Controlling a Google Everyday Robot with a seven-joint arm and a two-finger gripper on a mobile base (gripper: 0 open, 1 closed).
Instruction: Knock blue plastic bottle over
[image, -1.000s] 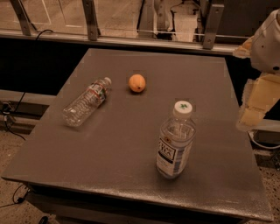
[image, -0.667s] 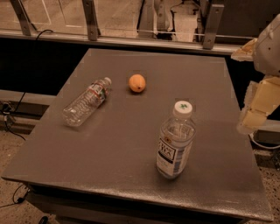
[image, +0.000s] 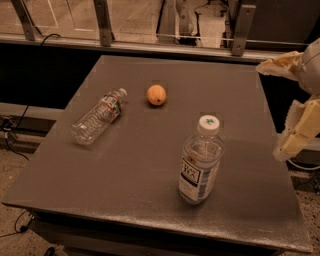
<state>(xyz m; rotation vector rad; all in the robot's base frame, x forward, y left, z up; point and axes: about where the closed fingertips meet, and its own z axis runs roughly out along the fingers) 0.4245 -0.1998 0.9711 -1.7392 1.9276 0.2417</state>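
Note:
The blue plastic bottle (image: 200, 161) stands upright on the near right part of the grey table (image: 150, 165). It is stout and clear, with a white cap bearing a green mark and a white-and-dark label. My gripper (image: 270, 110) is at the right edge of the view, beyond the table's right edge, to the right of the bottle and apart from it. Its two pale fingers (image: 296, 131) are spread wide and hold nothing.
A slimmer clear bottle with a red-banded label (image: 99, 116) lies on its side at the table's left. An orange fruit (image: 156, 94) sits behind the middle. A railing with metal posts (image: 102, 22) runs behind the table's far edge.
My gripper has drifted slightly down and turned, its palm shifting to the right. The bottles and the fruit have not moved.

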